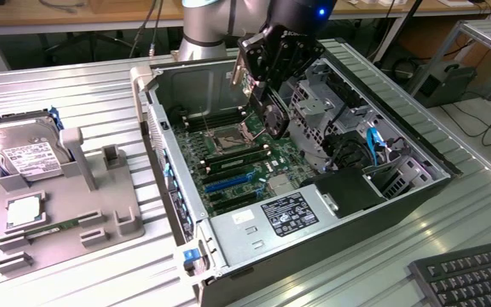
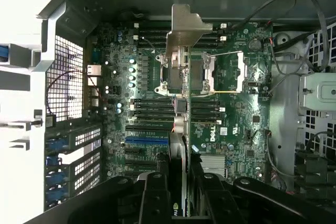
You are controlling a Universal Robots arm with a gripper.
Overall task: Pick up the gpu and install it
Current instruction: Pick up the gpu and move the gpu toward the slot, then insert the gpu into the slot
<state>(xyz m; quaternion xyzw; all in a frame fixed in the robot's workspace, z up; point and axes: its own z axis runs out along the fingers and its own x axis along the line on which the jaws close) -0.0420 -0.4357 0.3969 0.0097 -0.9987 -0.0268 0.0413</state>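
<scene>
On the exterior view's left, a silver hard drive (image 1: pixel 25 150) stands in a grey holder (image 1: pixel 75 211) on the bench (image 1: pixel 84 89), with a small square chip (image 1: pixel 23 211) lying in the holder below it. In the middle lies an open computer case (image 1: pixel 162 153) with its green board (image 1: pixel 245 166) facing up. The hand (image 1: pixel 267 96) hangs over that board and grips the gpu (image 1: pixel 273 118) – one finger on each flat side. The wrist view shows the gpu (image 2: pixel 181 40) edge-on, held above the middle of the board, its silver end strip far from the hand (image 2: pixel 179 174). A blue slot (image 2: pixel 147 141) lies nearby on the board – the card is not in it. A black keyboard (image 1: pixel 475 275) sits at the right.
</scene>
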